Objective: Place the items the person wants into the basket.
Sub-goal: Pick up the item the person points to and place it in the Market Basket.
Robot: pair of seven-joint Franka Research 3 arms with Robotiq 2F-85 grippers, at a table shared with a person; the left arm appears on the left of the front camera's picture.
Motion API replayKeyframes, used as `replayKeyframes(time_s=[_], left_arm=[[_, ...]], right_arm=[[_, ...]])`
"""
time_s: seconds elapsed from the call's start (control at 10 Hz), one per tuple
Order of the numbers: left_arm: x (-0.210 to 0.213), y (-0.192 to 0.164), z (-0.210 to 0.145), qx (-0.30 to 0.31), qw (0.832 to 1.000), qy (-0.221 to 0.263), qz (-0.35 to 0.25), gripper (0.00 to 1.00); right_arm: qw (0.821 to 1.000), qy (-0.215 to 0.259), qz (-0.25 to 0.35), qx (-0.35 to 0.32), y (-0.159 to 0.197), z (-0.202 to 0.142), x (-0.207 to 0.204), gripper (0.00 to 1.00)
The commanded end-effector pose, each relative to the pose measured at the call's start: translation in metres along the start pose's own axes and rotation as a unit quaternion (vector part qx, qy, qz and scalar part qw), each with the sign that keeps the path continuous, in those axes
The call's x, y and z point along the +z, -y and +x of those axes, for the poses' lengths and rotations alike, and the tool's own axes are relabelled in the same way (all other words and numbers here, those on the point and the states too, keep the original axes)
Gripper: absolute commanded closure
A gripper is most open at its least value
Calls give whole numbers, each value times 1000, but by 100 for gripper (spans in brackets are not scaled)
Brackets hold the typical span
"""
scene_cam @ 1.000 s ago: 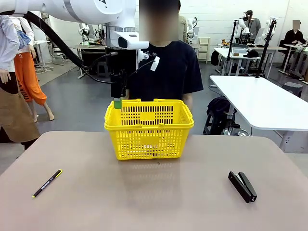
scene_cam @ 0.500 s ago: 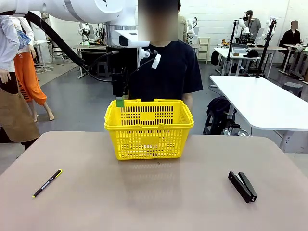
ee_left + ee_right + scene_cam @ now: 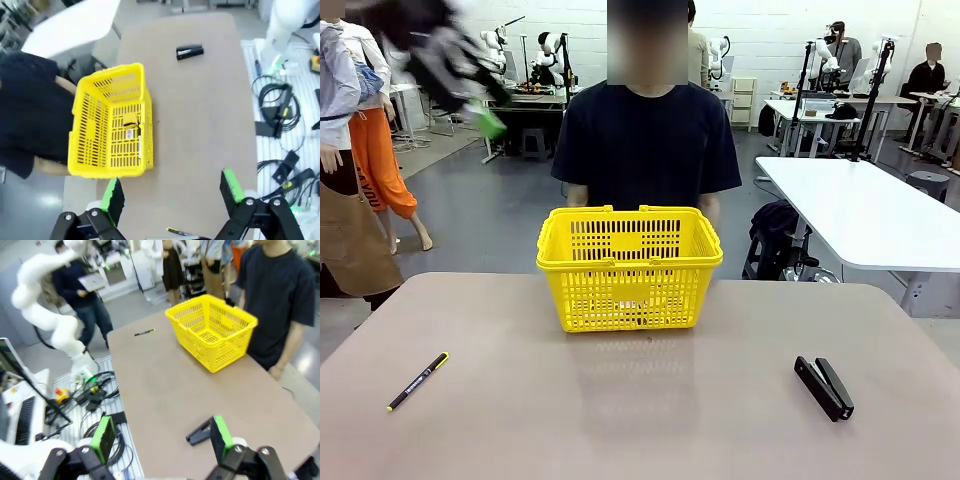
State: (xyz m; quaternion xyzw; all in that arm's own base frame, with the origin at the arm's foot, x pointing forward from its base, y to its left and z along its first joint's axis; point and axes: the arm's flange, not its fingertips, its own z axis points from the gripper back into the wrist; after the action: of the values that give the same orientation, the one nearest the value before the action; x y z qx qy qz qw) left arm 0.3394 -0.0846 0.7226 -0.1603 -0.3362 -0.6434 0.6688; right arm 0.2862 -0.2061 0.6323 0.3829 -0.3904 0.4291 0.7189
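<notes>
High up and off to the side of the basket (image 3: 112,122), left gripper (image 3: 170,192) gapes.

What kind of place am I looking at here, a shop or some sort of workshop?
Most likely a robotics lab or workshop, not a shop. Other white robot arms stand on benches in the background, white work tables fill the open floor, and bundles of cables lie beside the tan table.

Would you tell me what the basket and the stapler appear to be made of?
The basket looks like moulded bright yellow plastic: slotted lattice walls, smooth rim, slight sheen. The stapler has a matte black casing, probably plastic over metal; the pictures leave that open.
</notes>
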Motion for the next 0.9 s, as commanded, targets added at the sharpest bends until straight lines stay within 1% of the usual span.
replayKeyframes(time_s=[0.0,0.1,0.2,0.3,0.4,0.5,0.7,0.8], left_arm=[[51,29,-87,15,999,42,-9,0],[84,28,-111,7,998,56,-24,0],[107,26,-128,-7,997,76,-22,0],[124,30,-141,19,997,78,17,0],[131,33,-155,40,995,89,28,0],[131,30,-166,68,993,90,26,0],[122,17,-181,132,988,67,48,0],[117,12,-182,155,985,53,60,0]], right_arm=[[1000,13,6,11,1,2,1,0],[1000,13,6,11,1,2,1,0],[1000,13,6,11,1,2,1,0],[1000,13,6,11,1,2,1,0],[1000,13,6,11,1,2,1,0],[1000,13,6,11,1,2,1,0],[1000,13,6,11,1,2,1,0],[1000,13,6,11,1,2,1,0]])
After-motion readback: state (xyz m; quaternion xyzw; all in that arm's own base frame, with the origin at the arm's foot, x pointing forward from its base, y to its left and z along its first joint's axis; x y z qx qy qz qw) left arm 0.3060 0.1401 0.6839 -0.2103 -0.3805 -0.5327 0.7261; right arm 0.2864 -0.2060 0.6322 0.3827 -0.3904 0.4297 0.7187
